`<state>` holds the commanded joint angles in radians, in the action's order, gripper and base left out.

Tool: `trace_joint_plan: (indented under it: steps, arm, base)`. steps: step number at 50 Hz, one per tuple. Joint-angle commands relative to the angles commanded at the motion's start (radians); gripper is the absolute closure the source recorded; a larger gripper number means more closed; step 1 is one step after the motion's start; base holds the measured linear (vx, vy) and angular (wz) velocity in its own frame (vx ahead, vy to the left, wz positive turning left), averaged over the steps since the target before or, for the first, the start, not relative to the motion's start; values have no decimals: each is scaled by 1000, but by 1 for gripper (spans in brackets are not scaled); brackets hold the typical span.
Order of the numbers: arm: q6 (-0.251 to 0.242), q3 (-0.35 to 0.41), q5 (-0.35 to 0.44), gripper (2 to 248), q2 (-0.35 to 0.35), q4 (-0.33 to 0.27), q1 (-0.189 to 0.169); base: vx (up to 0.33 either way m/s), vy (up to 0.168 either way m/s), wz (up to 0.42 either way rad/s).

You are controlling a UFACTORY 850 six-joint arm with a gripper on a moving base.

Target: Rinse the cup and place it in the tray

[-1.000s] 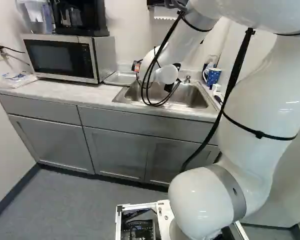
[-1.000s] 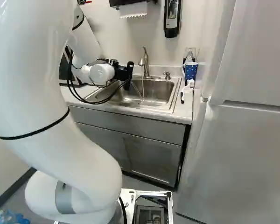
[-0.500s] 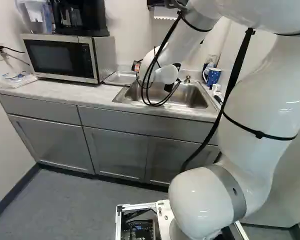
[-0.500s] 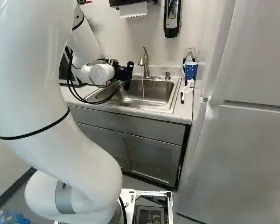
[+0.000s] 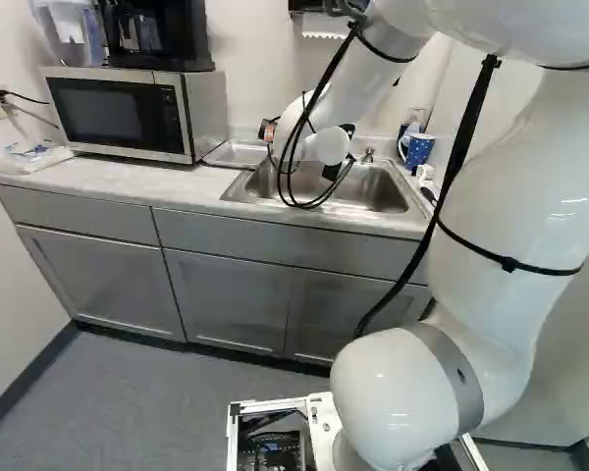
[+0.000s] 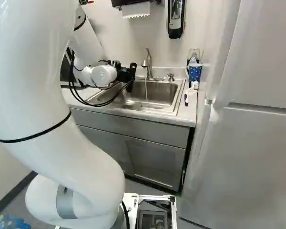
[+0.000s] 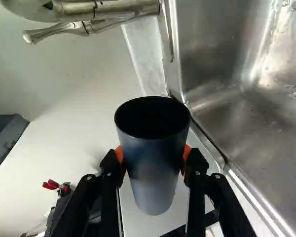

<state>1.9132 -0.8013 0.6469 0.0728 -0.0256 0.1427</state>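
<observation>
Left base view: our arm (image 5: 515, 196) reaches over the sink (image 5: 378, 186) from the near side. What looks like the tray (image 5: 239, 154) sits just left of the sink, right of the microwave (image 5: 123, 113). We can't make out the cup here; forearm and cables cover that spot.

Right base view: wrist end is over the left part of the sink, left of the faucet (image 6: 149, 59). Water (image 6: 146, 89) is running, right of the wrist. Blue mug (image 6: 194, 72) stands at the far right corner of the counter, well apart; not ours. We can't separate cup from black hardware in this view.

Wrist view: gripper (image 7: 154, 154) is pinching the cup (image 7: 155, 173), orange pads touching its wall on two opposite sides. So the cup is right in the grip, nothing to reach for. Long axis runs across the fingers, mouth toward the faucet side, base the other way. Against the faucet and wall, we read it as tipped well over, mouth roughly to the right.

Our call: we're on the rinse step, tray comes after. Next move hangs on cup-to-stream: go right, get the mouth under the water. Single arm, so no handover. Risk: clipping the faucet, or a wet cup slipping in the pads.
</observation>
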Motion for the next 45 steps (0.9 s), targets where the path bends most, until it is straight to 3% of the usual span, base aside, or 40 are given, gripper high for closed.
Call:
trace_joint_plan:
  steps: [33,45]
  arm:
    - [0,-16,0,125,-33,0,0]
    - [-87,-23,0,125,-44,0,0]
  base:
    - [0,0,0]
    - [0,0,0]
